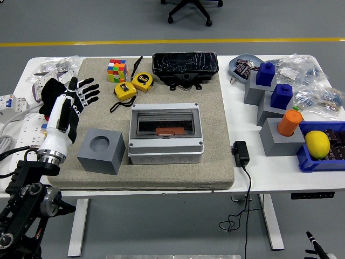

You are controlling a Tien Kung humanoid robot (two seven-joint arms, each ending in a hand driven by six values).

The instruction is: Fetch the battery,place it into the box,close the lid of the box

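The left hand [69, 102] hovers over the mat's left edge, fingers spread, holding nothing. Right of it stands a grey block [101, 150], then the box [166, 133], lid shut, an orange latch on its front edge. At the desk [248, 178] bottom right corner, the right hand [315, 249] barely shows; its state cannot be told.

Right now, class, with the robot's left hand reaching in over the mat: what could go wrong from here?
1. The open left hand is close to the grey cube and the two yellow tape measures; a sweep toward the box could knock them.
2. The box has its clear lid down, so nothing can go in until it is lifted.
3. The black wrapped pack sits behind the box, so a reach over it may bump the box.
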